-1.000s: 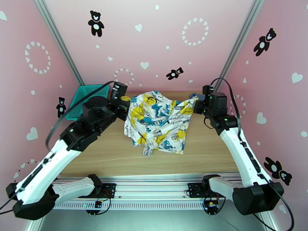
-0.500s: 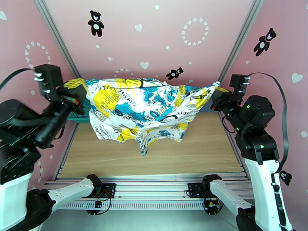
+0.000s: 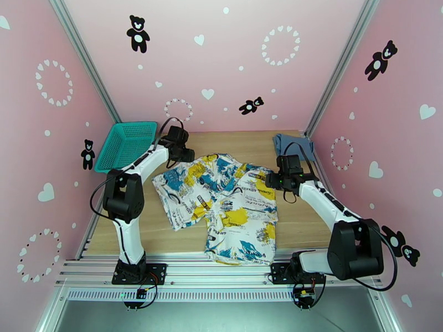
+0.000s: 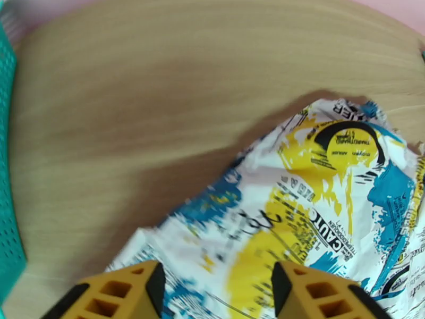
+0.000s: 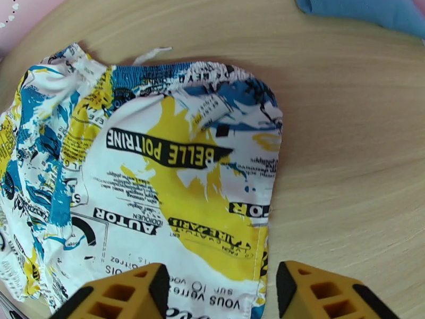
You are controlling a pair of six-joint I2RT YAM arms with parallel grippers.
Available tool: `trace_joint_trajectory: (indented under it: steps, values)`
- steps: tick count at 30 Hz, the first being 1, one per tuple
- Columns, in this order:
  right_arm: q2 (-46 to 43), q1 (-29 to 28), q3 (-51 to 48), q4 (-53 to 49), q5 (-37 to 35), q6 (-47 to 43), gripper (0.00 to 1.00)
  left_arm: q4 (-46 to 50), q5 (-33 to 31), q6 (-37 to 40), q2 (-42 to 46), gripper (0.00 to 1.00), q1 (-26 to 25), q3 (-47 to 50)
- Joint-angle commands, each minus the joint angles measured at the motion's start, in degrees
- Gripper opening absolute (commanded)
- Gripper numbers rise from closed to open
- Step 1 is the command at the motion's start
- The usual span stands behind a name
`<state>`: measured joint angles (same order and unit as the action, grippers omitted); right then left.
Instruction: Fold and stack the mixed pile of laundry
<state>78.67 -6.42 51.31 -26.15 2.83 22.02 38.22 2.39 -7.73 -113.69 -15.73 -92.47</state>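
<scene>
The white cloth with yellow-and-blue print (image 3: 221, 203) lies spread out on the wooden table, its lower part reaching the near edge. My left gripper (image 3: 187, 156) hovers at the cloth's far left corner, jaws open, the print (image 4: 297, 219) lying flat beneath the yellow fingers (image 4: 133, 288). My right gripper (image 3: 270, 181) is at the cloth's right edge, also open over the fabric (image 5: 159, 171), nothing pinched between its fingers (image 5: 313, 288). The dusty-blue tank top (image 3: 293, 144) lies at the back right corner, its edge (image 5: 366, 9) beyond the right gripper.
A teal mesh basket (image 3: 126, 145) stands at the back left, its wall (image 4: 8, 171) close to the left gripper. Bare wood (image 3: 166, 236) lies to the near left of the cloth. Pink walls enclose the table on three sides.
Half a second ago both grippers held the printed cloth stretched in the air. It now lies flat on the table, both arms have come down and both grippers have opened.
</scene>
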Motion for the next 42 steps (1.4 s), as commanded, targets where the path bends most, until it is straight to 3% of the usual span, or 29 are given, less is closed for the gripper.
trace_joint_trajectory:
  steps: [1, 5, 10, 14, 21, 25, 30, 33, 39, 42]
  values:
    - [-2.12, 0.89, -0.21, -0.88, -0.66, 0.64, 0.69, -1.37, -1.16, -2.08, 8.09, 0.62, -0.15, 1.28]
    - [3.6, 2.85, 4.21, -2.41, 1.31, -0.67, 0.73, -1.13, -2.38, -5.07, 15.74, 0.62, -3.01, 12.27]
    - [17.43, 3.03, 16.34, -4.4, 7.45, -4.2, 0.76, -2.04, -3.5, -11.91, 24.27, 0.62, -8.14, 27.03]
    - [26.11, 0.54, 24.06, -3.5, 4.61, -7.65, 0.76, -5.11, -2.99, -17.1, 26.67, 0.61, -9.02, 36.78]
    - [40.56, 0.24, 35.33, -11.59, 3.51, -0.54, 0.48, -14.27, -1.21, -18.23, 17.29, 0.52, -6.33, 39.87]
    - [40.24, 3.33, 30.12, -9.12, 4.9, 3.68, 0.36, -15.38, 1.22, -16.09, 7.84, 0.49, -4.6, 32.05]
    - [36.02, 8.28, 20.12, -6.02, 5.26, 7.18, 0.37, -16.38, 5.6, -14.45, -4.81, 0.49, -2.55, 15.92]
    - [32.39, 10.12, 15.14, -2.27, 9.14, 9.01, 0.33, -13.99, 9.49, -14.32, -14.53, 0.49, -1.76, 2.16]
    - [26.18, 5.15, 11.76, -4.62, 7.86, 11.05, 0.36, -7.85, 13.53, -14.78, -29.21, 0.49, -1.67, -21.31]
    - [20.71, 1.37, 4.72, -1.32, 7.24, 15.85, 0.37, -6.33, 15.52, -13.94, -34.01, 0.5, -1.24, -29.8]
